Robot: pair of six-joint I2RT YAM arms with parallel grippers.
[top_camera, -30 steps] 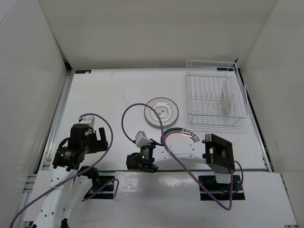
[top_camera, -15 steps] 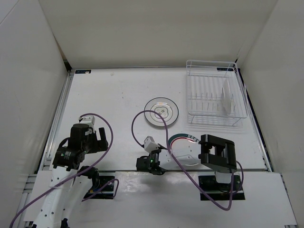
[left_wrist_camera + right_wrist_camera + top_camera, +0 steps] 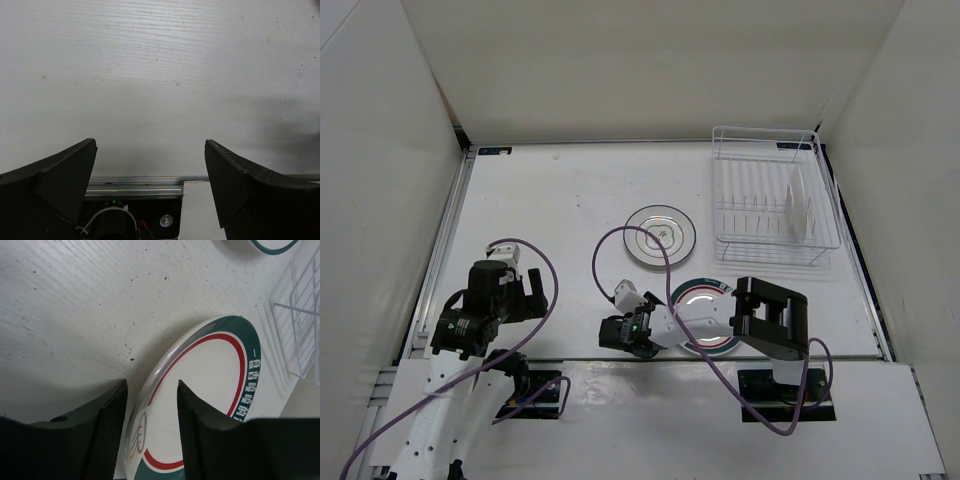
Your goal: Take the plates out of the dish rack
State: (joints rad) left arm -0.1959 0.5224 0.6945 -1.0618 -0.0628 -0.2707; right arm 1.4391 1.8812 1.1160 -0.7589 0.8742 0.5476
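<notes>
Lettering on the green-rimmed plate (image 3: 200,375), right wrist view. A row of white characters (image 3: 251,385) in an East Asian script follows the dark-green band at the right of the frame; individual signs cannot be read with certainty. A small outlined emblem (image 3: 139,432) sits at lower left.

Top view: a blue label (image 3: 495,150) at the upper left corner of the table (image 3: 560,200) and a second blue label (image 3: 790,146) at the far edge of the dish rack (image 3: 765,128) are both too small to read.

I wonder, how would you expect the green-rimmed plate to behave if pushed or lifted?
The green-rimmed plate looks glossy, so probably slippery in a grip. It seems rigid ceramic, likely breakable. Lying flat, it should slide, not roll.
</notes>
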